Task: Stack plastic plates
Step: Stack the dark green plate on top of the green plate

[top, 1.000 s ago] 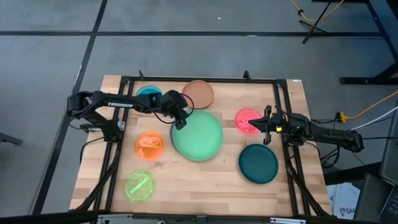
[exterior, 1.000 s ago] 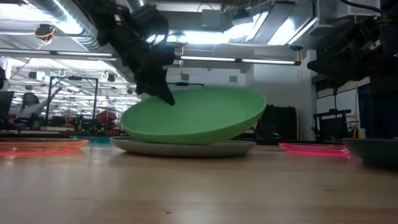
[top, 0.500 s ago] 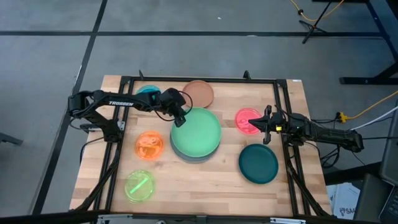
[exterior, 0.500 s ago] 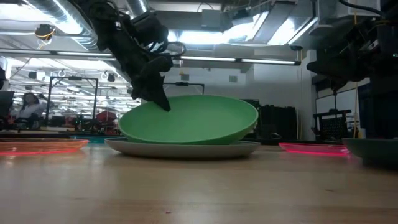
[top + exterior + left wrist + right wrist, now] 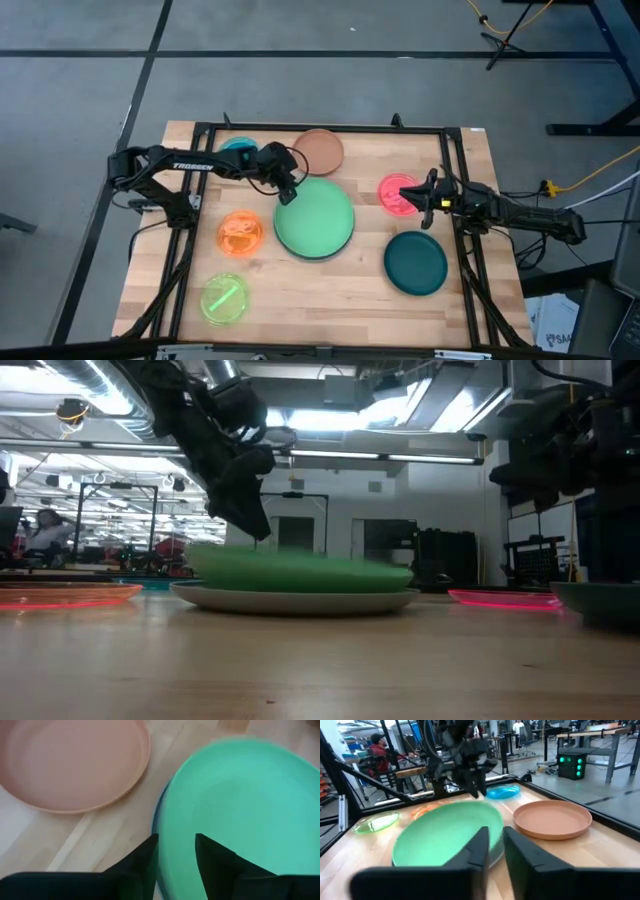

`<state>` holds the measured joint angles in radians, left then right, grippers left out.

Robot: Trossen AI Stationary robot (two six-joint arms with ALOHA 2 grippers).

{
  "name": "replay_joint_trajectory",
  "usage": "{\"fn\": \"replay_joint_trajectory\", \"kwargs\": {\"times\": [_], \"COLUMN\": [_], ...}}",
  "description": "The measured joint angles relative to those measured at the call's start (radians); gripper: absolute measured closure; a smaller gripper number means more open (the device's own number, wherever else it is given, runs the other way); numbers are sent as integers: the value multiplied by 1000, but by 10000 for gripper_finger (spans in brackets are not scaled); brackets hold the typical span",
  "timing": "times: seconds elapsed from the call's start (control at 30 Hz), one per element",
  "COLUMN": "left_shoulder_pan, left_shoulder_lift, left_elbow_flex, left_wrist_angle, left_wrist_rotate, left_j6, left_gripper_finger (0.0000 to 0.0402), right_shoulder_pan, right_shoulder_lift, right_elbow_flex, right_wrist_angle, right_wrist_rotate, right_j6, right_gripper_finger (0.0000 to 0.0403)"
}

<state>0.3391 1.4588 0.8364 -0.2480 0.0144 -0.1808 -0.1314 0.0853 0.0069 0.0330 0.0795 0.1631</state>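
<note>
The light green plate (image 5: pixel 314 218) is still tilted over the grey plate (image 5: pixel 300 601), whose rim shows beneath it in the low view. My left gripper (image 5: pixel 176 840) is open at the green plate's far left rim (image 5: pixel 288 193), one finger on each side of that rim, just above it. My right gripper (image 5: pixel 495 834) is open by a narrow gap, with nothing showing between its fingers. It hovers at the right edge of the pink plate (image 5: pixel 398 193), which lies on the table.
On the table around the stack lie a terracotta plate (image 5: pixel 319 150), a cyan plate (image 5: pixel 238 147), an orange plate (image 5: pixel 240 232), a yellow-green plate (image 5: pixel 224 298) and a dark teal plate (image 5: pixel 415 262). A black frame runs round the table.
My left gripper held the green plate tilted above the grey plate, lowered it and has let go of it. The plate is dropping from its tilt but does not yet lie flat on the grey plate.
</note>
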Motion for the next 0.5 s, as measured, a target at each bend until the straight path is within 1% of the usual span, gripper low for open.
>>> {"fn": "replay_joint_trajectory", "kwargs": {"times": [0.17, 0.2, 0.27, 0.37, 0.5], "left_shoulder_pan": [-52, -74, -126, -205, -290], "left_shoulder_lift": [-69, -87, -111, -124, -127], "left_elbow_flex": [0, 0, 0, 0, -4], "left_wrist_angle": [13, 23, 58, 158, 283], "left_wrist_rotate": [-10, -22, -81, -146, -154], "left_j6": [25, 38, 70, 134, 195], "left_gripper_finger": [278, 278, 279, 280, 280], "right_shoulder_pan": [0, 0, 0, 0, 0], "right_shoulder_lift": [32, 39, 56, 94, 180], "right_elbow_flex": [0, 0, 2, 31, 92], "right_wrist_angle": [2, 4, 6, 4, 1], "right_wrist_rotate": [1, 2, 0, -2, -17], "right_j6": [12, 12, 2, -10, -11], "right_gripper_finger": [260, 247, 224, 203, 199]}}
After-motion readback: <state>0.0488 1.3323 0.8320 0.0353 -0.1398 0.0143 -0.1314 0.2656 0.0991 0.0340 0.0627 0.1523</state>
